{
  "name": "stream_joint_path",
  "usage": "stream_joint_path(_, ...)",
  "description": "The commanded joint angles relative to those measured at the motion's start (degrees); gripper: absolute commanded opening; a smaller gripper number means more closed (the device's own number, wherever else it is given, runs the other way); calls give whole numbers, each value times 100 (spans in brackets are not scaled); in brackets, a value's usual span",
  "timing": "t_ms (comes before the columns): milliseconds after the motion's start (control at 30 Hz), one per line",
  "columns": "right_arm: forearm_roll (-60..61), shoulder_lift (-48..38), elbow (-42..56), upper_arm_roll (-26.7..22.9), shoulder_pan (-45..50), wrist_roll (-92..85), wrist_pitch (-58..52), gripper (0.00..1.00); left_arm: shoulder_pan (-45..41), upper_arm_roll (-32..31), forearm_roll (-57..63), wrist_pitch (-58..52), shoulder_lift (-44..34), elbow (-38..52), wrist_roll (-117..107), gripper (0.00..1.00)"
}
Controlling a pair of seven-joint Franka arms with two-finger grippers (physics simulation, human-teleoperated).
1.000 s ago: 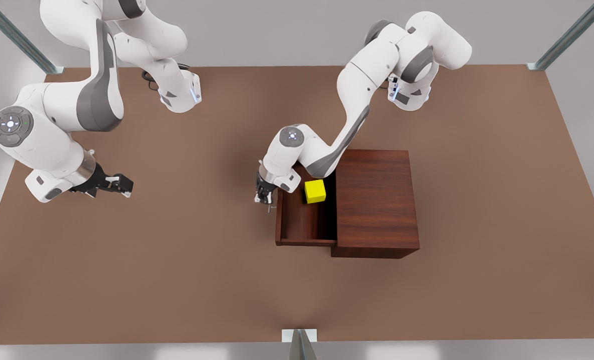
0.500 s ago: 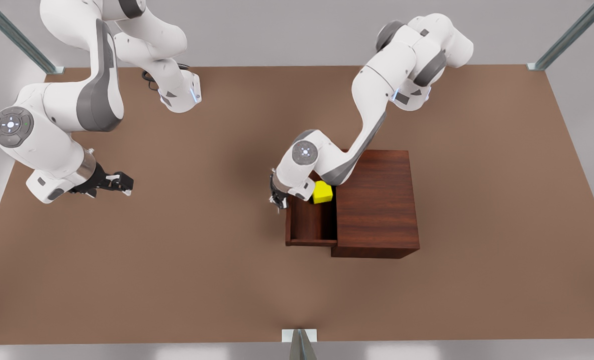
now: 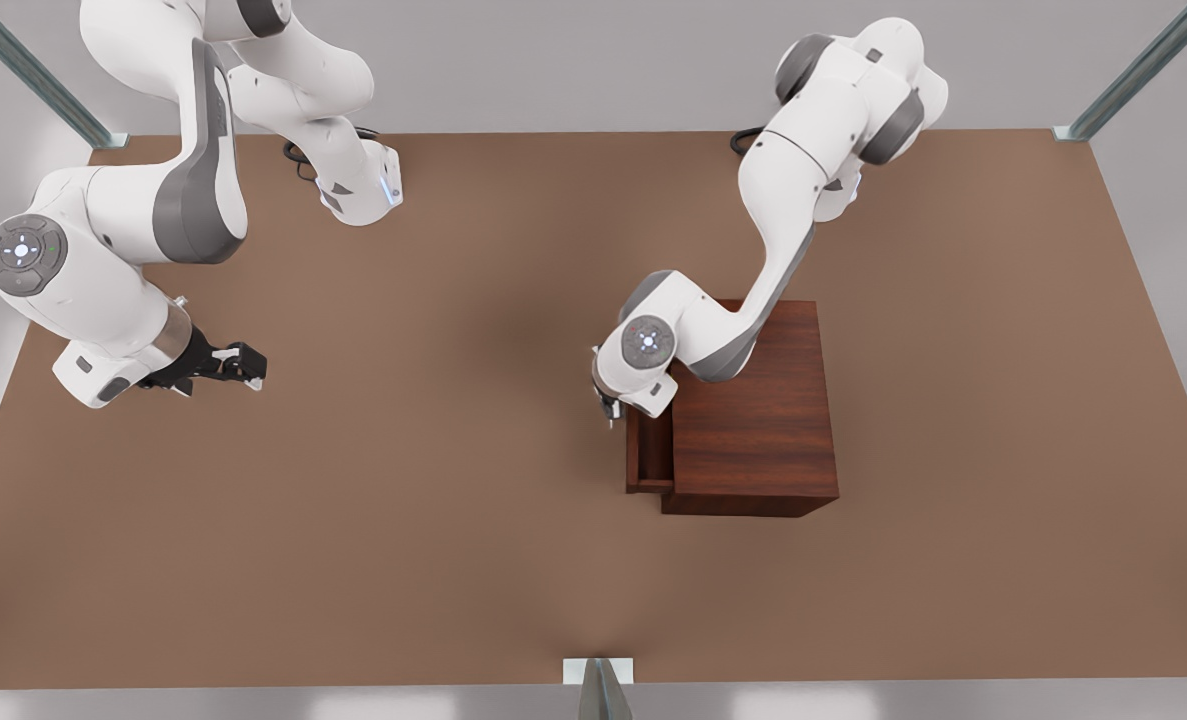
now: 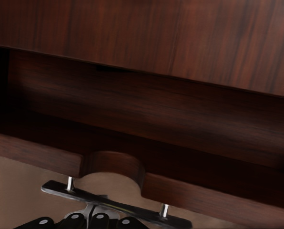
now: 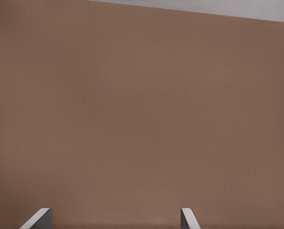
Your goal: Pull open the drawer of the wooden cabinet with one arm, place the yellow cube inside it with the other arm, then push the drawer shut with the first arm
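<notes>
The wooden cabinet stands right of the table's middle in the front view. Its drawer sticks out only a narrow strip toward the front view's left. My left gripper is at the drawer's front, shut on the silver bar handle. In the left wrist view the drawer's dark inside runs under the cabinet's top. The yellow cube is hidden. My right gripper waits open over bare table at the front view's left, and its fingertips stand wide apart with nothing between them.
The brown table spreads wide around the cabinet. Both arm bases sit along its far edge. Metal frame posts stand at the near edge and the far corners.
The left gripper has moved toward the front view's right with the handle, sliding the drawer most of the way into the cabinet. The yellow cube has passed out of sight. The right arm stayed still.
</notes>
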Motion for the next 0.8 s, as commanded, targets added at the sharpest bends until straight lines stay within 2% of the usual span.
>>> stream_joint_path(0, 4, -11, 13, -2, -2, -120, 6, 100, 145, -34, -22, -479, -61, -43, 1953, 21)
stream_joint_path(300, -31, -2, 128, -11, -11, -49, 41, 100, 734, -34, -13, -989, -307, -351, 2885, 21)
stream_joint_path(333, -31, -2, 128, -11, -2, -49, 41, 100, 699, -157, -162, -1015, -395, -289, 2692, 100)
stream_joint_path(433, -23, -2, 119, -11, -11, -58, 32, 100, 681, -667, -426, -954, -492, 45, 1874, 100)
stream_joint_path(533, -22, 6, 110, -11, -11, -49, 14, 100, 760, -685, -443, -1058, -623, 159, 1996, 100)
stream_joint_path(600, -14, -2, 110, -11, -20, -67, 14, 100, 1454, -702, -514, -2525, -720, 747, 4156, 100)
stream_joint_path(633, -14, -2, 110, -11, -20, -85, 6, 100, 1964, -659, -452, -3124, -817, 880, 6195, 100)
stream_joint_path(700, -5, 7, 110, -11, -20, -102, 6, 100, 2852, -685, 250, -3520, -1089, 1003, 9526, 100)
stream_joint_path(767, -5, 7, 110, -11, -20, -93, 6, 100, 3475, -676, 672, -3599, -1370, 1003, 11853, 100)
